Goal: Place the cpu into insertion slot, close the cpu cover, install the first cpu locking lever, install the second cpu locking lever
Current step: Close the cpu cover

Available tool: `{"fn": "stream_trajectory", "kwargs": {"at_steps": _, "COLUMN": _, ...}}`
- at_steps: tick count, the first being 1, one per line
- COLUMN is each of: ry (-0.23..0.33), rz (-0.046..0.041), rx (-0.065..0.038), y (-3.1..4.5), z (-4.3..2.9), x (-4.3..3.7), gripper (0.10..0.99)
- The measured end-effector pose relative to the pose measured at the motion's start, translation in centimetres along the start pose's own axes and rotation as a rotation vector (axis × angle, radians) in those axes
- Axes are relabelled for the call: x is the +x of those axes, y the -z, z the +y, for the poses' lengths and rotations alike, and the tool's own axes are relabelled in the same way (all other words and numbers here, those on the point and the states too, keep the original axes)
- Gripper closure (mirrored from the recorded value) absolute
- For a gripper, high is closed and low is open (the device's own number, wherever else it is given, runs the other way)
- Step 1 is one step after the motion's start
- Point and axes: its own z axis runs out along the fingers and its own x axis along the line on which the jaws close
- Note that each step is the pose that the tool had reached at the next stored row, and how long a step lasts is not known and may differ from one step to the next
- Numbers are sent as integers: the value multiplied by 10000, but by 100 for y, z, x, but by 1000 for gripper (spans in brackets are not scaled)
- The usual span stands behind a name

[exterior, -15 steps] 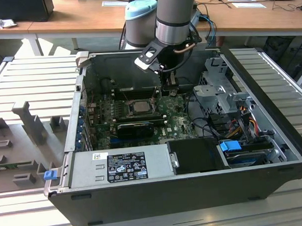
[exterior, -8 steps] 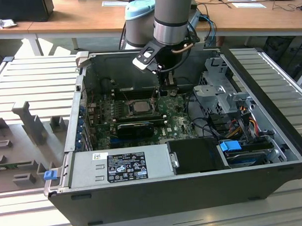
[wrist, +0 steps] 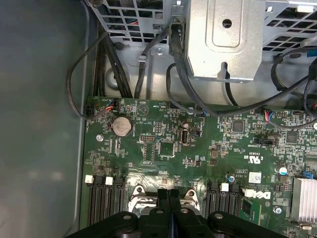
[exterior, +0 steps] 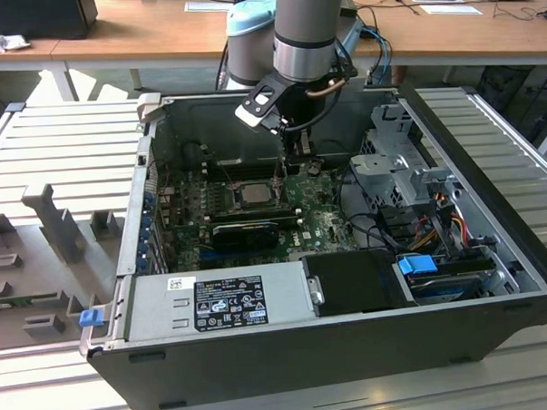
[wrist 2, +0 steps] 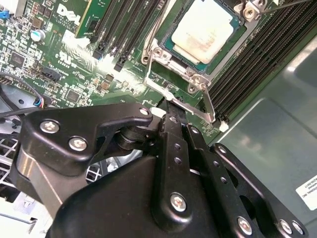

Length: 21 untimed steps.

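With the cpu point(wrist 2: 204, 30) seated and the cpu cover point(wrist 2: 178, 65) still raised, the gripper point(wrist 2: 166, 105), fingers closed on nothing, is bearing on the cover.

The cpu point(wrist 2: 205, 32) has a pale, matt metal face. The cpu cover point(wrist 2: 154, 53) is bright bare metal. The circuit board point(wrist: 208, 148) is glossy green. The claw point(wrist 2: 167, 105) is smooth, black, semi-matt.
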Motion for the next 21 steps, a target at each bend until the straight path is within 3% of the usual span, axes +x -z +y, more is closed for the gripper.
{"fn": "stream_trajectory", "kwargs": {"at_steps": 21, "ry": 0, "rz": 0, "rx": 0, "y": 1, "z": -88, "x": 6, "gripper": 980}}
